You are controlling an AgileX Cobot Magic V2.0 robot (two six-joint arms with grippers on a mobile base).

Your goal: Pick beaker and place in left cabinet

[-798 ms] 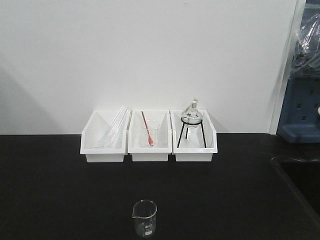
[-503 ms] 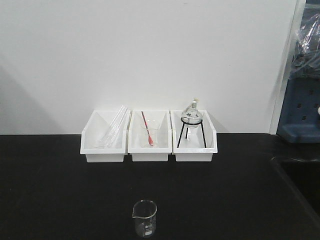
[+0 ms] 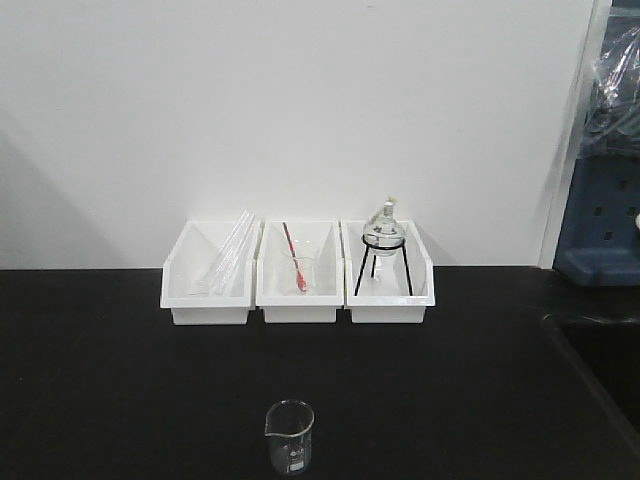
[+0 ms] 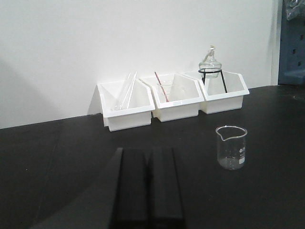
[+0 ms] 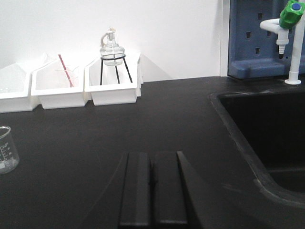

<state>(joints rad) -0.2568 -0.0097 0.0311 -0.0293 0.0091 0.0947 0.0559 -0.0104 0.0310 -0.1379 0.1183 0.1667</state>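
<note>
The beaker (image 3: 290, 437) stands upright on the near bench (image 3: 100, 380), well apart from the far white bins (image 3: 298, 300). The left gripper (image 4: 145, 188) and right gripper (image 5: 152, 191) both seem pressed together. An unopened approach could topple the thin glass.

Beaker (image 3: 289, 437) stands on the bench (image 3: 120, 385) — row of bins (image 3: 298, 302) behind.

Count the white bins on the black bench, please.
3, side by side by the wall: left bin with glass tubes, middle bin with a small beaker and red rod, right bin with a flask on a tripod.
</note>
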